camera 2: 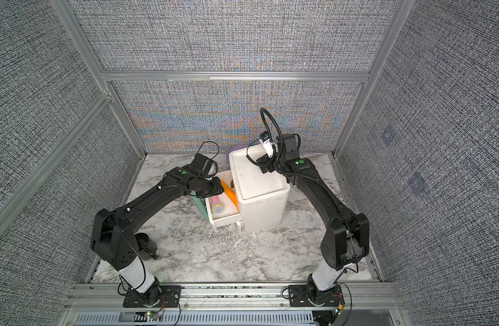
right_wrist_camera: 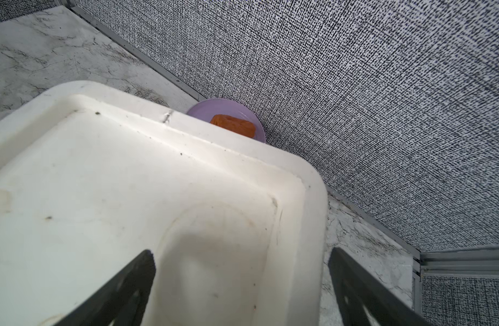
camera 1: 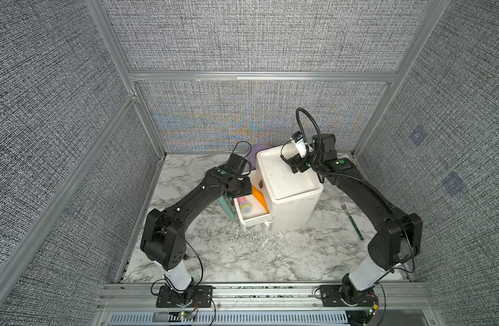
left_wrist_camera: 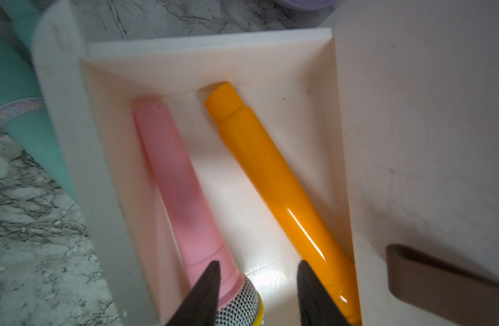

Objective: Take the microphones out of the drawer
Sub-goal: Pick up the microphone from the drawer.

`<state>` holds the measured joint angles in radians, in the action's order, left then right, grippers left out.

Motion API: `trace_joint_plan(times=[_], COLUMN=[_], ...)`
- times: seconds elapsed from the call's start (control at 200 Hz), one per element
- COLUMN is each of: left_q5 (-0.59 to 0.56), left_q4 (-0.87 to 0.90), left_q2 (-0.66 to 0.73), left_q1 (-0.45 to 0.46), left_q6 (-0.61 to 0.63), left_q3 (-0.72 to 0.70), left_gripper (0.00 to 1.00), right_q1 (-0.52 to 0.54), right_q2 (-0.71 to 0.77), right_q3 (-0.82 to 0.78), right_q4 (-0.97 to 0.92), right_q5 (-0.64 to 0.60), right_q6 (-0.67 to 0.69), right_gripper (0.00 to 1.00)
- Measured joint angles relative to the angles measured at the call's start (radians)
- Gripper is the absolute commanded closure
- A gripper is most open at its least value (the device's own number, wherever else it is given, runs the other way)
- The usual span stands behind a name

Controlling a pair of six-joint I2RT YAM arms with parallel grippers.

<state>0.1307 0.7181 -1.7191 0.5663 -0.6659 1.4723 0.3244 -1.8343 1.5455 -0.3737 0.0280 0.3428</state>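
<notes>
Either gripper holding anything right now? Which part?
No: left gripper open, empty, above the drawer; right gripper open, empty.

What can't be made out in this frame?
Left wrist view: the end of the microphone's head; the bottom edge cuts it off.
Left wrist view: the teal object has lettering, blurred and cut by the drawer wall.
Right wrist view: the orange block on the plate, half behind the cabinet.

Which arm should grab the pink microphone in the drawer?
The left. The left gripper hangs over the open drawer, fingertips above the pink microphone. The right gripper is open above the cabinet top, away from the drawer.
</notes>
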Motion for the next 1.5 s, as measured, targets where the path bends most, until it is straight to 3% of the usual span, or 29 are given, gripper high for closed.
trace_joint_plan(times=[0.415,0.671,0.851,1.501], left_q5=[-0.081,-0.127,-0.132,-0.182], left_q4=[0.212,0.417,0.468,0.523], left_q2=[-0.129,-0.304,-0.307,-0.353], left_q1=[0.027,0.028,0.03,0.034], left_q6=[0.006,-0.092,-0.171,-0.257], left_q3=[0.215,0.443,0.429,0.44], left_gripper=[0.74,0.78,0.66,0.65], right_q1=[0.0,-0.001,-0.001,-0.002], right_q2=[0.001,0.003,0.007,0.014], right_q3=[-0.001,-0.001,-0.003,-0.005], right_q4=[0.001,0.001,0.003,0.005], right_q5=[0.0,0.007,0.008,0.015], right_q6=[0.0,0.0,0.0,0.0], right_gripper=[0.02,0.02,0.02,0.02])
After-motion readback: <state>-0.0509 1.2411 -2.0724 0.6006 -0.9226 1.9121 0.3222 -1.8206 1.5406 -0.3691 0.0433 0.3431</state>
